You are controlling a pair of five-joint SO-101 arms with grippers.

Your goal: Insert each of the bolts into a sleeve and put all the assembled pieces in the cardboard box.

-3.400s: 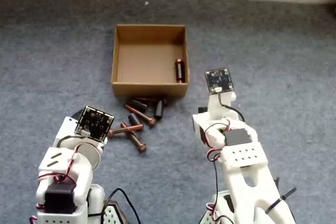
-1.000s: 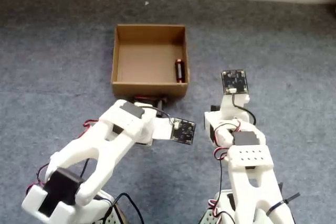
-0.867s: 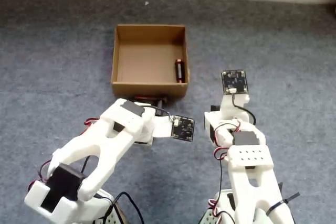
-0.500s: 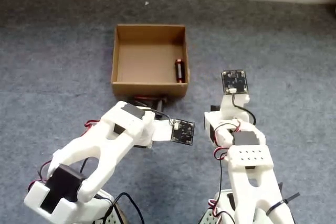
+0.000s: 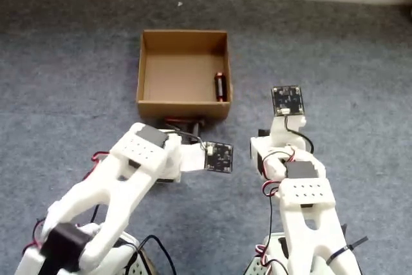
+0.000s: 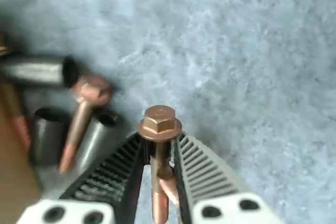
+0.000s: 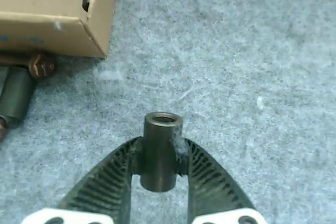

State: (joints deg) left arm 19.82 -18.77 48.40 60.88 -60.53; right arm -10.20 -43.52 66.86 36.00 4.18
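- In the lower left of the high view I am watching the left arm (image 5: 122, 185) stretching up toward the middle of the frame, its wrist ending just below the front wall of the box (image 5: 183, 109).
- The left gripper (image 6: 160, 139) is pinching a bolt (image 6: 159, 124) by the shank, with its ribbed fingers (image 6: 118, 166) pressing in on either side. The hex head is sticking out past the fingertips, with grey carpet (image 6: 252, 51) behind it.
- In the lower right of the high view the right arm (image 5: 297, 191) is standing apart from the left one. Its wrist is pointing up the frame and ending below and to the right of the box.
- The right gripper (image 7: 160, 144) is clamping a sleeve (image 7: 159, 156) between its fingers. The sleeve's open end is facing away from the wrist, and I am seeing only carpet behind it.
- Beyond the held bolt, the left wrist view is showing me a loose bolt (image 6: 81, 114) lying among dark loose sleeves (image 6: 47, 135).
- In the high view that pile (image 5: 183, 122) is peeking out between the left arm and the box, right against the front wall.
- Farthest off, the box is sitting open in the upper centre of the high view. One assembled piece (image 5: 220, 85) is lying inside it against the right wall.
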